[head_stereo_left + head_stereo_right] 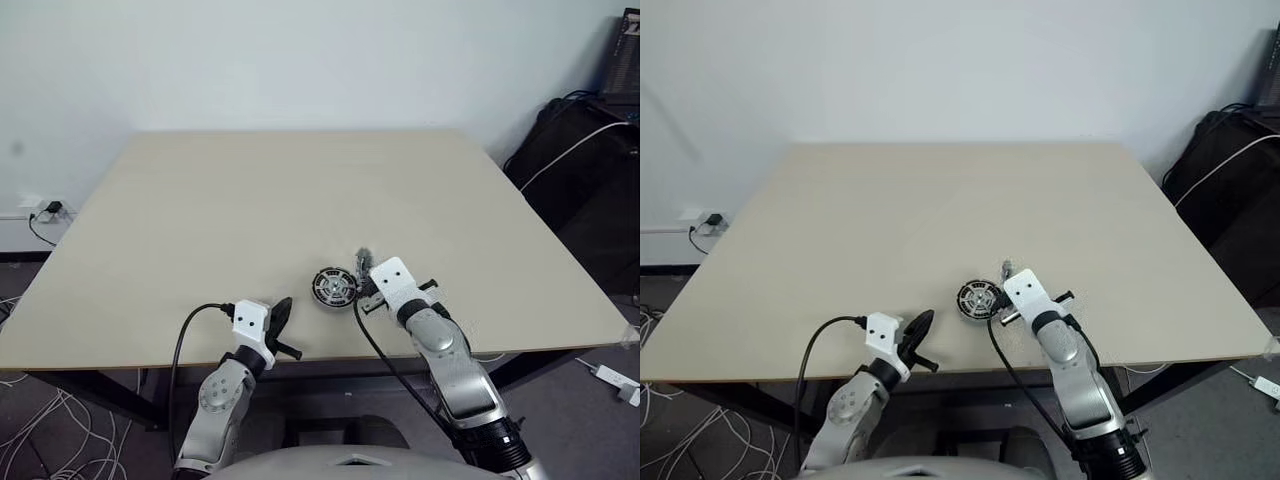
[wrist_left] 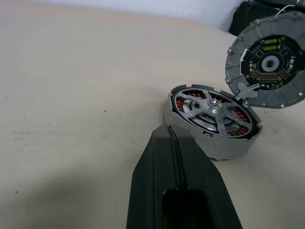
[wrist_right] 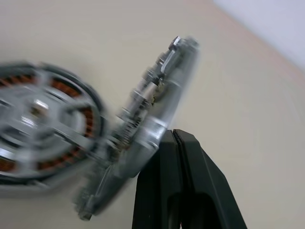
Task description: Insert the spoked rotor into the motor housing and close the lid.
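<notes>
Lid (image 2: pixel 269 59) stands tilted open at the housing's (image 2: pixel 214 121) right edge, touching the closed, empty right claw (image 3: pixel 174 138); left claw (image 2: pixel 171 143) closed.

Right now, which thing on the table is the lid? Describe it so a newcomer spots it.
On the beige wooden table, near the front edge, sits the round motor housing with copper windings. The lid is the silver-grey metal disc standing tilted at its side by the right gripper; unlike the housing, it shows a dark centre.
</notes>
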Controlling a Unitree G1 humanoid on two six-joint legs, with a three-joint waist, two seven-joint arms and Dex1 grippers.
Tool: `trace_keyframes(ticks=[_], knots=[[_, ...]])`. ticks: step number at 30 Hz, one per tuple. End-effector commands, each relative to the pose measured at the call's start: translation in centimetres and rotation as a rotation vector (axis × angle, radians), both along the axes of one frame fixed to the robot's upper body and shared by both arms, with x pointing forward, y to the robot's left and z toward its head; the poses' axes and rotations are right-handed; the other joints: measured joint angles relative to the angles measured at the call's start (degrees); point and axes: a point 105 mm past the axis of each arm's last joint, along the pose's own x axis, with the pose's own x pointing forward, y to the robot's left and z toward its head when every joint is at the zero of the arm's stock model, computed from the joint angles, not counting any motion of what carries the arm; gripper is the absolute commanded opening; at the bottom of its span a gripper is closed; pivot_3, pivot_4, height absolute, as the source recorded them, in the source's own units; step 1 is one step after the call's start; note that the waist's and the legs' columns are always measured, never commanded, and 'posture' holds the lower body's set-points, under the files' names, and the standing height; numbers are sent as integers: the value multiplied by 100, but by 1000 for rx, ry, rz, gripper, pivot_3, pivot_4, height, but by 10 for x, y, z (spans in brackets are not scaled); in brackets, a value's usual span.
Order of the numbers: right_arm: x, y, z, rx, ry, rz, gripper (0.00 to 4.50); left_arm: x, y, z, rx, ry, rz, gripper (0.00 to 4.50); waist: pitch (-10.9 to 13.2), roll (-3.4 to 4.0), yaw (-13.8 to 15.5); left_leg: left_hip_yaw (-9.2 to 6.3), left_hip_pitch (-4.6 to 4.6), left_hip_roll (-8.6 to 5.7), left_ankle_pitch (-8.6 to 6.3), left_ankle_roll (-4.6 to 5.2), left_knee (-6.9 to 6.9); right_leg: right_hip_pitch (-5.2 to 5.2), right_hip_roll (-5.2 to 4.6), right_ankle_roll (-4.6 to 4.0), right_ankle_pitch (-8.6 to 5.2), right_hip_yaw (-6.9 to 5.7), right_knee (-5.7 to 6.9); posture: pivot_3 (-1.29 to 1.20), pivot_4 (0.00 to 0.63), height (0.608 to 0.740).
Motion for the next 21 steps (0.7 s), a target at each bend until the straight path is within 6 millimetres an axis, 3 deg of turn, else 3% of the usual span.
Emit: trace_keyframes(ticks=[1,8,21], knots=[[4,22,26,129,-62,98,37,5,-1,14,-11,-55,-1,0,0,0,1,0,0,0,0,1,0,0,0,0,0,0,0,0,0,740],[8,39,21,172,-34,168,37,5,0,15,-11,-56,1,0,-1,-1,3,-1,0,-1,0,3,0,1,-2,-2,2,0,1,0,0,740],[12,59,-38,190,161,187,37,7,4,17,2,-66,10,0,-19,-8,-9,-1,14,-1,0,2,-4,8,1,-11,8,2,3,0,0,740]])
